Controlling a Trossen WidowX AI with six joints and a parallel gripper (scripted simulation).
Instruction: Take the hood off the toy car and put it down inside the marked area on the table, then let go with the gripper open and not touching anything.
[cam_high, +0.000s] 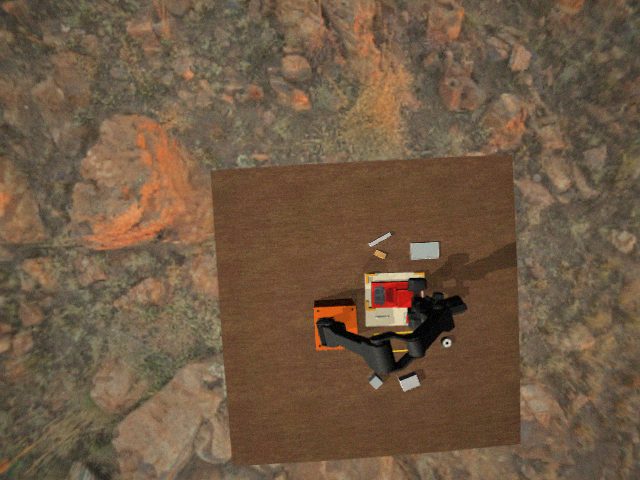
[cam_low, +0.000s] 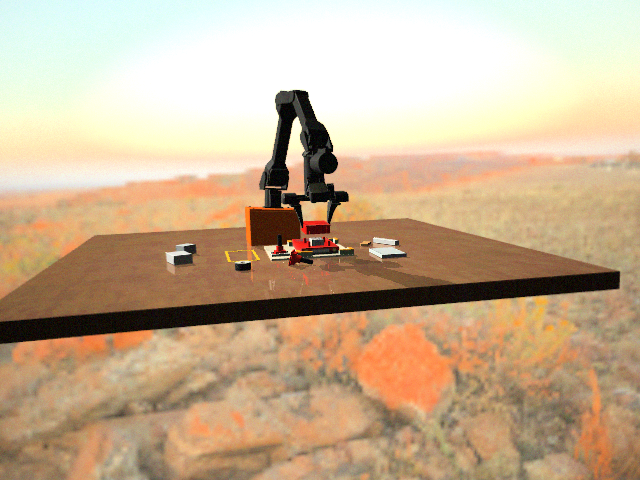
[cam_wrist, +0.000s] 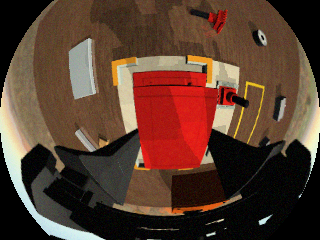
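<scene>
My gripper (cam_low: 315, 224) (cam_wrist: 174, 131) is shut on the red hood (cam_low: 316, 227) (cam_wrist: 172, 112), one finger on each side. The hood is level and hangs a little above the toy car, with a visible gap in the exterior view. The red toy car (cam_high: 379, 294) (cam_low: 330, 248) stands on a cream board (cam_high: 370, 321) (cam_low: 270, 252); a grey block (cam_low: 316, 241) shows in its uncovered front part. The marked area, a yellow outline (cam_high: 399, 351) (cam_low: 226, 256) (cam_wrist: 255, 85), lies on the table beside the board; the arm partly covers it in the top view.
A red tool with a black handle (cam_low: 279, 249) (cam_wrist: 227, 96) stands upright on the board, between car and outline. Another red tool (cam_low: 295, 258) (cam_wrist: 219, 21) lies by the board. A wheel (cam_high: 446, 342) (cam_low: 242, 265), grey blocks (cam_high: 409, 382) (cam_low: 179, 257) and a flat grey plate (cam_high: 424, 250) lie around.
</scene>
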